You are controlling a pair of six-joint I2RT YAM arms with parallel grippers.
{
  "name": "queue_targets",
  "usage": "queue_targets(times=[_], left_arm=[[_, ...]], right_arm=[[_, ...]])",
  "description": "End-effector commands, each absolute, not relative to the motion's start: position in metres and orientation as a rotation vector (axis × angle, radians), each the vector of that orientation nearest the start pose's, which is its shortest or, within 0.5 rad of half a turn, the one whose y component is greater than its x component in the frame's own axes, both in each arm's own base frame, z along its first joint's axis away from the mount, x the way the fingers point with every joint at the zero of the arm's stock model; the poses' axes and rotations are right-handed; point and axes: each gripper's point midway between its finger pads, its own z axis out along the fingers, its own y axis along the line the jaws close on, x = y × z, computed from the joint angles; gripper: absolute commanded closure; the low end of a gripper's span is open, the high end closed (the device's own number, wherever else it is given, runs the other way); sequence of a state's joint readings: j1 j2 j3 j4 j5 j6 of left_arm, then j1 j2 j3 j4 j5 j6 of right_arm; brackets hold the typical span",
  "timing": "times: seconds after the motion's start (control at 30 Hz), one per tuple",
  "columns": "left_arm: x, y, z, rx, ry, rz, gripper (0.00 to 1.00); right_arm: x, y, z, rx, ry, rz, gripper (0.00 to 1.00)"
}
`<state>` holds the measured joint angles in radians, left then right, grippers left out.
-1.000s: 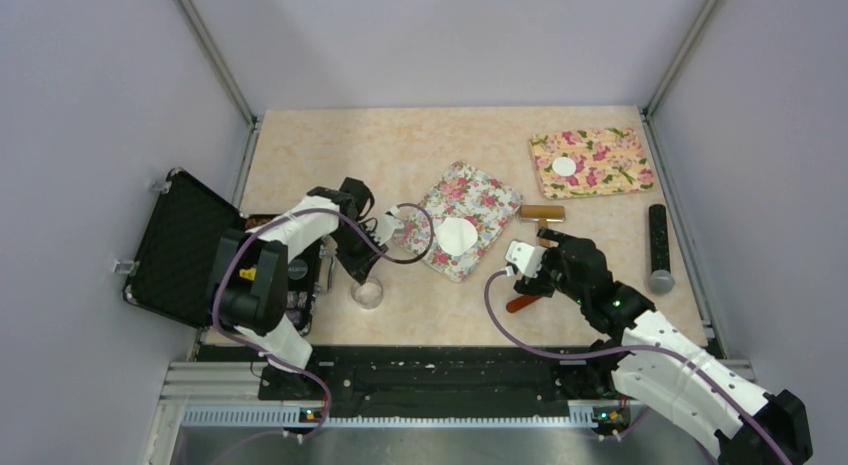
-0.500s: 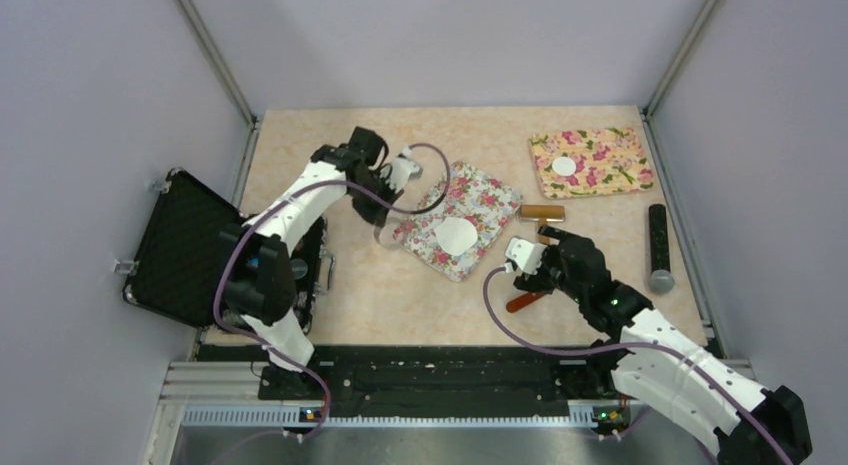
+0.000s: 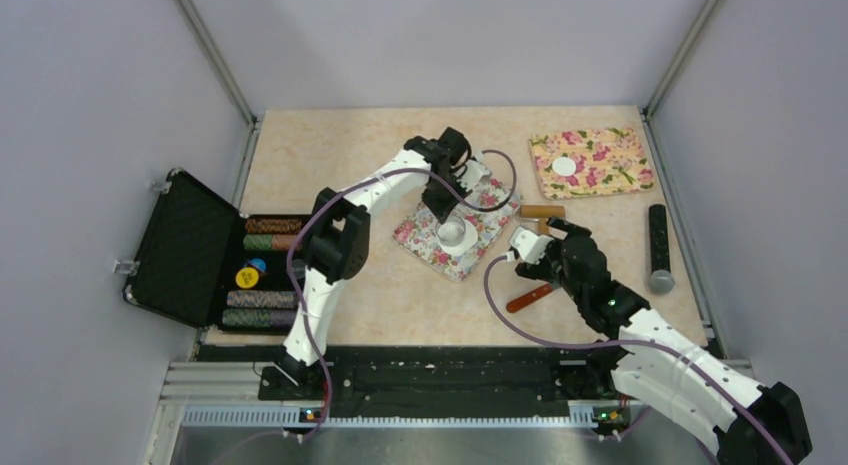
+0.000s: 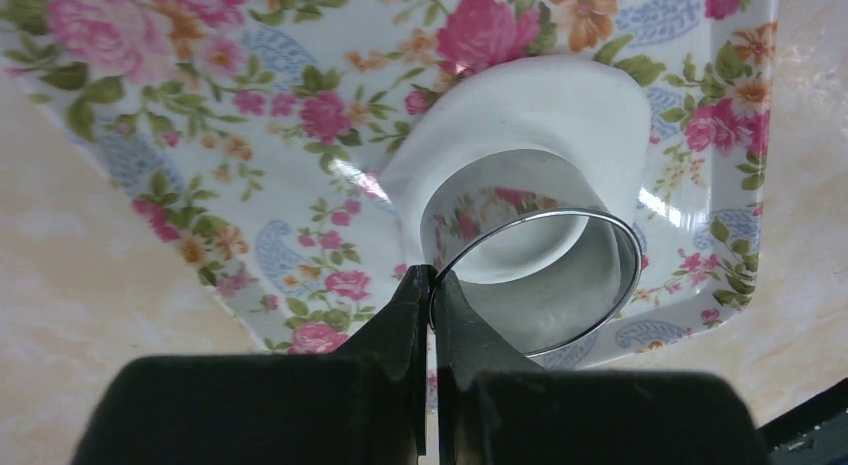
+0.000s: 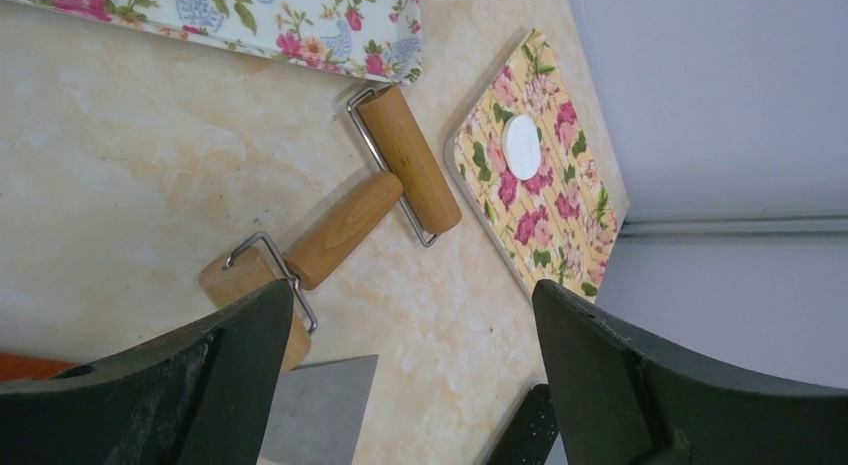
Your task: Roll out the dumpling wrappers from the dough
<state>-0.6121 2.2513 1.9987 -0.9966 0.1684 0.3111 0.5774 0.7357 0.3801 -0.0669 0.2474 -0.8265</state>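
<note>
Left wrist: we've got the left claw (image 4: 432,285) pinching the thin rim of a round metal cutter (image 4: 540,275) on a smooth white wrapper (image 4: 530,105); right claw (image 5: 408,295) spread above the wooden roller (image 5: 410,155).

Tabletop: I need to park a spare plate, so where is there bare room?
Bare beige tabletop lies at the back left, behind the open black case and the left arm, and along the near edge below the white floral mat. Crowded: right of that mat, around the wooden roller, orange-handled scraper and right tool.
</note>
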Motion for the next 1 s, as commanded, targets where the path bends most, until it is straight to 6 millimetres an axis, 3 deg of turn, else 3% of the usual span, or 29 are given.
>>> queue_targets(times=[0.0, 0.17, 0.97], left_arm=[[0.376, -0.297, 0.088, 1.269, 2.514, -0.312, 1.00], [0.368, -0.302, 0.086, 1.295, 2.513, -0.311, 1.00], [0.366, -0.304, 0.063, 1.313, 2.543, -0.254, 1.00]], right_arm=[[0.280, 0.087, 0.152, -1.092, 1.604, -0.434, 0.11], [0.280, 0.088, 0.153, -1.093, 1.597, -0.432, 0.11], [0.278, 0.090, 0.150, -1.109, 1.597, -0.416, 0.11]])
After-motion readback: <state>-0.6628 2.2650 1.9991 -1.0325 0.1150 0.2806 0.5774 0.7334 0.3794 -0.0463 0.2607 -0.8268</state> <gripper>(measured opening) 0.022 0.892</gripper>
